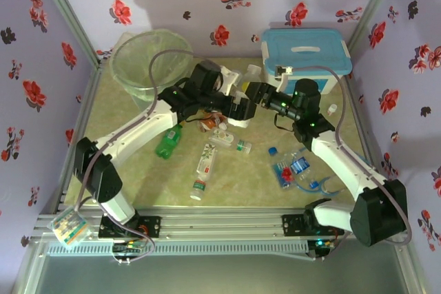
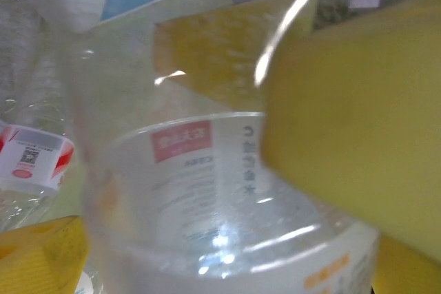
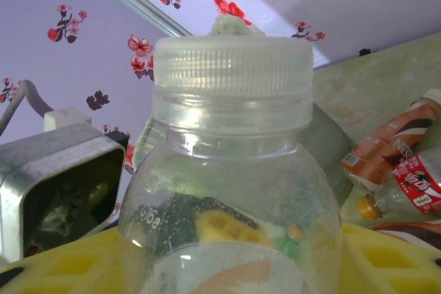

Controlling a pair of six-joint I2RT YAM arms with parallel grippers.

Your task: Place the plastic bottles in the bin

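Note:
My right gripper [image 3: 231, 259] is shut on a clear plastic bottle [image 3: 231, 170] with a white cap [image 3: 233, 67]; its yellow fingers [image 3: 62, 266] press on both sides of the body. From above, this bottle [image 1: 240, 116] hangs over the table's middle between my right gripper [image 1: 256, 96] and my left gripper [image 1: 231, 105]. My left gripper [image 2: 200, 204] stands open around the same bottle [image 2: 207, 191], with one yellow finger [image 2: 358, 135] at the right and the other at the lower left. The bin [image 1: 148, 60] stands at the back left. More bottles lie on the table: a green one [image 1: 169, 142], a red-labelled clear one [image 1: 203, 170], blue-labelled ones [image 1: 293, 169].
A white box with a light-blue lid [image 1: 306, 53] stands at the back right. Brown bottles [image 1: 210, 125] lie just under the two grippers. A brown bottle [image 3: 386, 146] and a red-labelled one [image 3: 413, 187] lie to the front left of the held bottle.

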